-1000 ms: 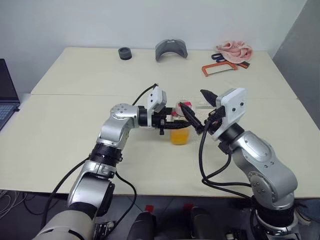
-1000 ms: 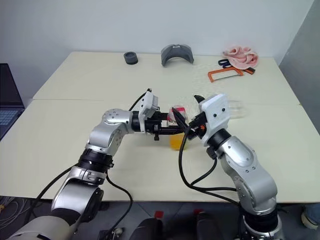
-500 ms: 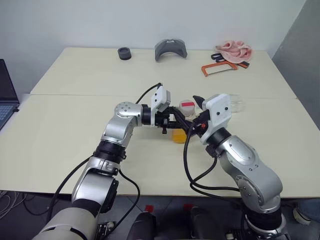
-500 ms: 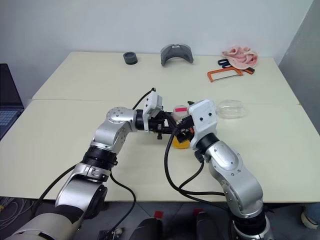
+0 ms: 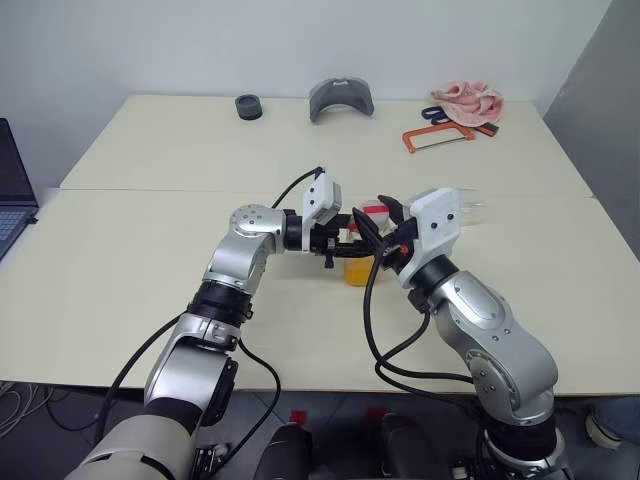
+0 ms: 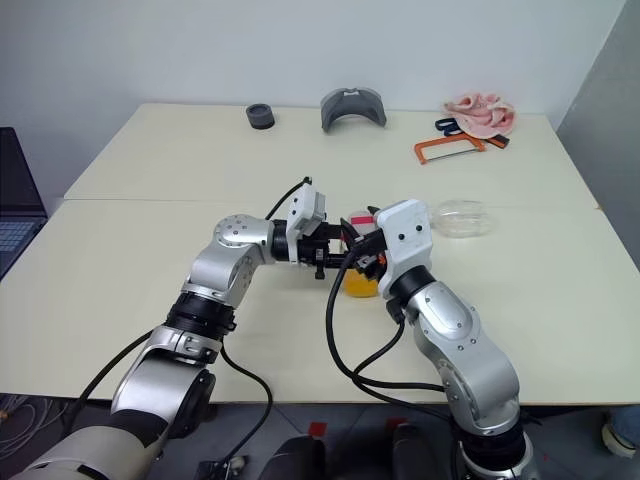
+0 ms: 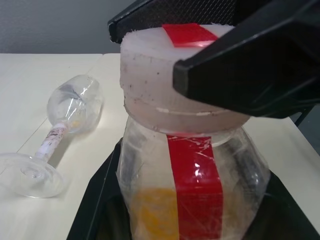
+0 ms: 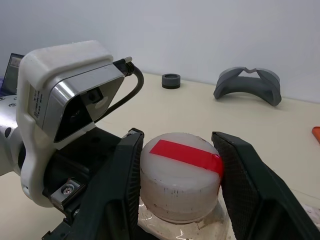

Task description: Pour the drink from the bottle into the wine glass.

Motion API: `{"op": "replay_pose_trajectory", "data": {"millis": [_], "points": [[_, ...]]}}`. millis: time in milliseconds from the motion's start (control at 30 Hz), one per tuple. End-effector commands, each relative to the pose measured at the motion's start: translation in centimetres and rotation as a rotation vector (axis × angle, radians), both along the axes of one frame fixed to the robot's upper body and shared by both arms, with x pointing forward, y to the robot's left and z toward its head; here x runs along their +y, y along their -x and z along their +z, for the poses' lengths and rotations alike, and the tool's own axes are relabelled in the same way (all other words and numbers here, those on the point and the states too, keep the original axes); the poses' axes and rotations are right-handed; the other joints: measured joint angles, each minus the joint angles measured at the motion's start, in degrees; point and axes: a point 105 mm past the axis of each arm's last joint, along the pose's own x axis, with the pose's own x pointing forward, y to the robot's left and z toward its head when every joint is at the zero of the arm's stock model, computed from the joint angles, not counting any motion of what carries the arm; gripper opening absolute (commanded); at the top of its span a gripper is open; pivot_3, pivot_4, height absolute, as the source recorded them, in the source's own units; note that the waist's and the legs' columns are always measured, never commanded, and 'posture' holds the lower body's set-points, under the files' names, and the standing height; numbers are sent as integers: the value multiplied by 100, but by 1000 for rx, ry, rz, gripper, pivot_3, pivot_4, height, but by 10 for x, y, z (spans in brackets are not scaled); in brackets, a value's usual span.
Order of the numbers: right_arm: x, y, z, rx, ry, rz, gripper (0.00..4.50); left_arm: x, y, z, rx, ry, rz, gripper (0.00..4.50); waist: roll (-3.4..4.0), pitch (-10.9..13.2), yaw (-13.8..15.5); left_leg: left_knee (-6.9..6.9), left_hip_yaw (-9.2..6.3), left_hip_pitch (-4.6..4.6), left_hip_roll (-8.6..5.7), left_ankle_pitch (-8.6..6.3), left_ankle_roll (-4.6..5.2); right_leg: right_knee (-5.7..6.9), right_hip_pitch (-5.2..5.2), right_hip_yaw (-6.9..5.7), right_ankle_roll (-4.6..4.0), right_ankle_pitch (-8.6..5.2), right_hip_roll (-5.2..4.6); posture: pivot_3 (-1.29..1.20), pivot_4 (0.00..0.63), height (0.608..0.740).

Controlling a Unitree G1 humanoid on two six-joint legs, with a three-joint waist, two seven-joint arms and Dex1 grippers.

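The table (image 5: 150,230) is pale cream, made of 2 tops meeting at a seam. Near its middle the bottle (image 7: 192,165) stands upright, long axis vertical, cap (image 8: 180,175) up. The left gripper (image 6: 335,252) reaches in level from the robot's left and is clamped shut on the bottle's body. A red stripe runs down the bottle's front and a red strip crosses the white cap; no writing can be read on either. The drink (image 5: 358,271) is orange-yellow and fills the lower part of the bottle.

The right gripper (image 8: 181,172) comes from the robot's right, its 2 black fingers (image 8: 125,185) standing either side of the cap; whether they press on it I cannot tell.

The glass (image 7: 55,135) lies on its side on the table, just right of the bottle in the head views, stem roughly level, the foot end nearer the bottle and the bowl toward the table's right edge.
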Motion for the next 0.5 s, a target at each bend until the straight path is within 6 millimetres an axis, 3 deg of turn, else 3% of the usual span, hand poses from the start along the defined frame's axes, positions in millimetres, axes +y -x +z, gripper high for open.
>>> {"op": "replay_pose_trajectory", "data": {"millis": [33, 100, 200, 300, 467, 500], "points": [[-4, 1, 4, -15, -21, 11, 1850, -3, 2, 16, -63, 13, -30, 1820, 0, 0, 0, 0, 0, 0, 0, 0, 0, 0, 0, 0, 0, 0, 0, 0, 150, 740], [4, 5, 1, -10, 9, 119, 1850, -3, 4, 17, -63, 10, -43, 1820, 0, 0, 0, 0, 0, 0, 0, 0, 0, 0, 0, 0, 0, 0, 0, 0, 150, 740], [15, 23, 3, -27, 103, 507, 1850, -1, 8, 19, -62, -10, -92, 1819, 0, 0, -1, 2, 5, 0, -6, -1, 3, -1, 1, 2, 0, 0, 0, 0, 150, 740], [1, 24, 5, 52, 251, 763, 1850, 2, 13, 22, -74, -39, -143, 1817, 0, 1, 1, 4, 27, 4, -8, -11, 21, -3, 8, 0, 1, 1, 2, 0, 150, 740], [-13, 11, 20, 112, 243, 810, 1850, 2, 12, 25, -85, -32, -149, 1814, -1, 1, 0, -6, 30, 5, -2, -12, 27, -7, 8, -10, -1, 1, 10, 0, 150, 740], [-16, 6, 23, 86, 233, 753, 2200, 3, 12, 25, -85, -26, -139, 1814, -1, 1, 1, -6, 30, 5, 0, -11, 27, -6, 7, -10, -1, 1, 9, 0, 150, 740]]}}
